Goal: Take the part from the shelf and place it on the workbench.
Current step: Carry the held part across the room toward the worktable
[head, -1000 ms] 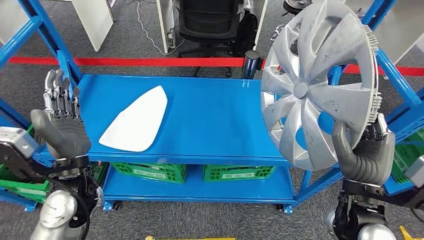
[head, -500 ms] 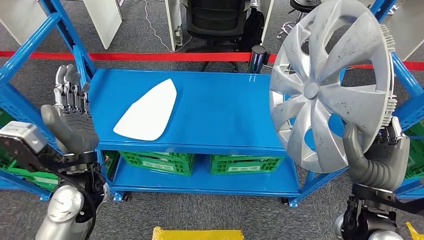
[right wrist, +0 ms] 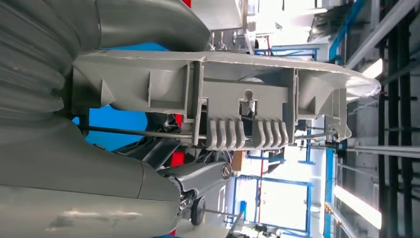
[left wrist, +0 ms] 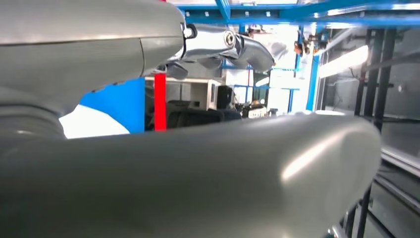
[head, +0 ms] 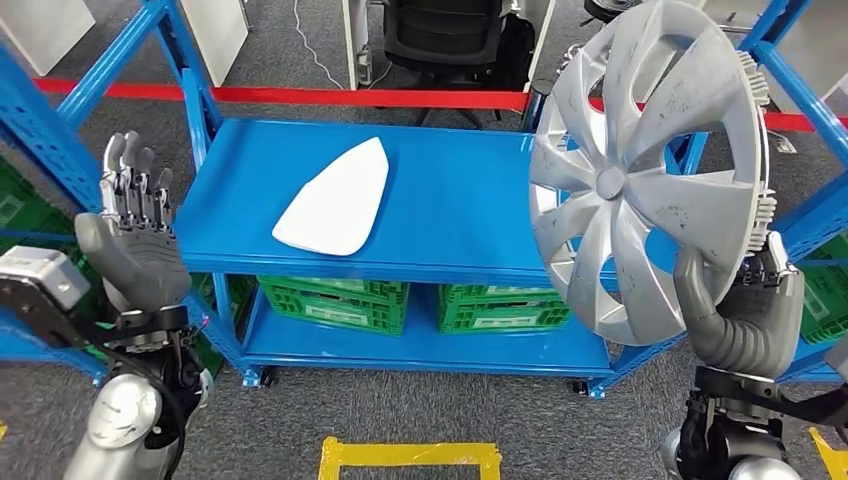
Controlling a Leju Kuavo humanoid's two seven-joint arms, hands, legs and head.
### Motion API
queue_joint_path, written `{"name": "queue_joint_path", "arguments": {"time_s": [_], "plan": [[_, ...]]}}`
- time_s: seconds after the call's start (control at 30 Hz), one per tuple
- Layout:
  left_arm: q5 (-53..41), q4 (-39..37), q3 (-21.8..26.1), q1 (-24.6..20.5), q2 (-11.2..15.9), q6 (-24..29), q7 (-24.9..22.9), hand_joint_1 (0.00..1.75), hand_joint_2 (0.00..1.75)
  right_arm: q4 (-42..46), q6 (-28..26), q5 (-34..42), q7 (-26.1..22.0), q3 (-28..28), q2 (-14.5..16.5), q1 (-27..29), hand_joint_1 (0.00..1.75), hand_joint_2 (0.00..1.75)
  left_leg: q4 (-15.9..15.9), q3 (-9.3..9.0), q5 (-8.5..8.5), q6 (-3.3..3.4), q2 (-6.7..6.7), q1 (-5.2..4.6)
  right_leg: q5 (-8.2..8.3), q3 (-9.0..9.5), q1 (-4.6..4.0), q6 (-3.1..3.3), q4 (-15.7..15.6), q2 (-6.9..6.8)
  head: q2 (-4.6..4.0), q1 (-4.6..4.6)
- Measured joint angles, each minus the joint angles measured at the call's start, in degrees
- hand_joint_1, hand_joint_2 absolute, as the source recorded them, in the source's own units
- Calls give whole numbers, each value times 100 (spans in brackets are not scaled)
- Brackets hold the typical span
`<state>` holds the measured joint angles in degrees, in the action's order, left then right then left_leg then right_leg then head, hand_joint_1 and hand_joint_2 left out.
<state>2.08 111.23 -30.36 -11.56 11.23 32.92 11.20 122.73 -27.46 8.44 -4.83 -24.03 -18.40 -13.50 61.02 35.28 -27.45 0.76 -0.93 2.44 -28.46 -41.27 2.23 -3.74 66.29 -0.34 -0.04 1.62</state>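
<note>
A large silver hubcap (head: 650,170) stands upright in front of the blue shelf's right end, gripped at its lower rim by my right hand (head: 740,310). In the right wrist view the hubcap (right wrist: 237,99) shows from its ribbed back side, close against the right hand (right wrist: 74,124). My left hand (head: 135,235) is raised at the shelf's left end, fingers straight and apart, holding nothing. In the left wrist view the left hand (left wrist: 148,163) appears as grey thumb and fingers with nothing between them. A white curved panel (head: 335,197) lies flat on the shelf's top board (head: 460,200).
Green crates (head: 335,300) sit on the lower shelf board. Blue uprights (head: 205,110) frame the shelf on both sides. A red barrier belt and a black office chair (head: 440,40) lie behind it. A yellow floor mark (head: 410,458) is on the grey carpet in front.
The whole view has shifted: the shelf now sits further right and higher, and more floor with the yellow mark shows. The hubcap stays in my right hand; the left hand remains raised.
</note>
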Motion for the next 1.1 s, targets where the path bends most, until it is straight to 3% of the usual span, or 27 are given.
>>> {"name": "queue_joint_path", "arguments": {"time_s": [0.07,0.1,0.13,0.17,0.2,0.27,0.3,0.37,0.43,0.47,0.57,0.6,0.63,0.67,0.73,0.8,0.93,1.0,1.07,1.1], "plan": [[-2,0,0,16,0,28,-2,0,0,-3,-111,-311,291,-3,-1,-7,175,175,0,104,69,49,-4,-50,-369,-180,-40,33,700,1,0,65],[-3,0,1,29,0,40,-3,0,0,-8,-170,-469,442,-7,-2,-8,175,175,0,156,104,65,-7,-82,-419,-177,-67,69,863,2,0,92],[-2,0,3,41,0,46,-5,0,0,-14,-213,-573,543,-11,-2,-6,175,175,0,204,142,78,-10,-118,-373,-73,-102,128,819,4,0,114],[-2,1,7,50,0,48,-6,0,0,-18,-243,-633,604,-15,-2,-6,175,175,0,243,179,89,-15,-153,-268,123,-150,210,587,7,0,132],[-2,3,9,55,0,48,-6,0,0,-19,-266,-667,635,-18,-3,-17,175,175,-2,273,214,99,-17,-179,-185,383,-211,331,212,10,0,146],[-3,10,13,56,1,48,-7,0,0,-15,-295,-697,654,-19,-10,-47,175,175,-26,308,287,83,-3,-192,-126,825,-312,536,-427,-6,0,112],[-2,14,14,61,1,49,-8,0,0,-13,-303,-705,658,-19,-18,-61,175,175,-48,314,325,58,10,-172,-133,913,-355,601,-615,-16,0,110],[-2,17,15,71,2,50,-11,0,0,-9,-313,-712,661,-17,-36,-72,175,175,-120,304,404,-13,32,-138,-59,927,-399,631,-771,-24,0,140],[-3,23,19,76,7,50,-4,0,0,-4,-319,-719,676,-21,-43,-77,175,175,-98,351,372,-57,38,-146,68,1025,-371,605,-1000,-39,0,174],[-2,26,24,74,15,50,-1,0,0,-2,-325,-729,694,-26,-42,-80,175,175,51,420,243,-74,39,-154,146,1072,-341,586,-1105,-49,0,159],[16,30,38,102,40,50,-2,0,0,-6,-345,-773,786,-51,-38,-85,175,175,958,740,-300,-139,47,-119,268,1038,-283,531,-1170,-64,0,62],[22,30,42,117,46,49,-4,0,0,-11,-345,-788,827,-65,-37,-82,175,175,1148,782,-356,-169,54,-102,280,1007,-269,510,-1160,-67,0,38],[25,29,48,126,51,49,-5,0,0,-16,-342,-804,873,-82,-37,-80,175,175,1152,734,-316,-200,64,-84,290,977,-251,488,-1142,-70,0,20],[27,29,57,130,55,49,-7,0,0,-20,-333,-821,918,-104,-37,-78,175,175,953,581,-197,-231,78,-65,291,947,-228,462,-1111,-72,0,4],[31,30,75,131,57,48,-11,0,0,-21,-315,-851,980,-146,-37,-79,175,175,263,106,11,-279,103,-46,262,871,-189,383,-1006,-71,0,-44],[33,32,94,135,58,45,-14,0,0,-20,-307,-874,1010,-181,-38,-85,175,175,-118,-152,27,-246,98,-60,225,784,-183,289,-869,-68,0,-91],[34,33,115,151,57,40,-14,0,0,-17,-306,-895,1022,-249,-46,-99,175,175,-144,-129,-20,-66,66,-53,124,646,-171,180,-666,-56,0,-61],[34,33,116,151,57,37,-13,0,0,-16,-305,-896,1022,-282,-50,-110,175,175,-153,-115,0,-16,57,-41,-153,414,-154,128,-195,-34,0,-6],[34,33,117,158,57,35,-14,0,0,-16,-305,-897,1023,-303,-52,-110,175,175,-152,-97,10,3,47,-45,-458,100,-144,103,532,-25,0,46],[34,32,118,162,57,35,-15,0,0,-17,-305,-897,1025,-313,-52,-107,175,175,-150,-92,11,6,41,-47,-507,-10,-142,101,771,-24,0,63]]}}
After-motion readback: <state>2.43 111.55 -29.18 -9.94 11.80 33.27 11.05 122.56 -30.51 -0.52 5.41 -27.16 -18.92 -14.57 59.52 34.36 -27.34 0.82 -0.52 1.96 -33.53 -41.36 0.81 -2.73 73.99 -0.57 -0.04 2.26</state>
